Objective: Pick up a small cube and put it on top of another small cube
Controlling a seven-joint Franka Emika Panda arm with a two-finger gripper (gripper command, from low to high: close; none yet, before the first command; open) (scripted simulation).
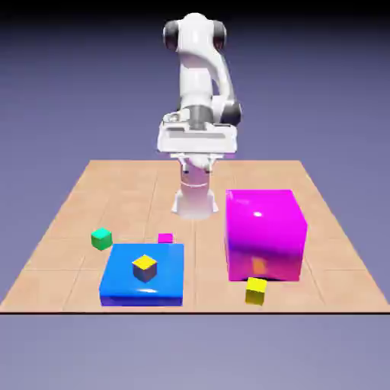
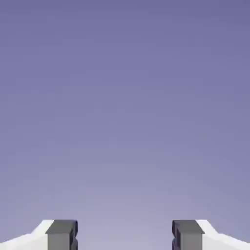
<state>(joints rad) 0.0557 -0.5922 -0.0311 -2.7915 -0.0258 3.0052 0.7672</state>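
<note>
Sits closest of all, small cube [image 1: 256, 290], plain yellow-green, well below and in front of gripper [image 2: 124, 237]. Looks light, hard, maybe a bit slippery; best pinched on two flat sides. Fingers [image 2: 61, 233] spread apart, holding nothing. Tiny pink cube [image 1: 165, 238] waits beside blue slab [image 1: 174, 268]. Tan tiled table [image 1: 68, 221], plain purple all around.

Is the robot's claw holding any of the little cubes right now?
No. The gripper is open with only blank backdrop between its fingertips, holding nothing.
</note>
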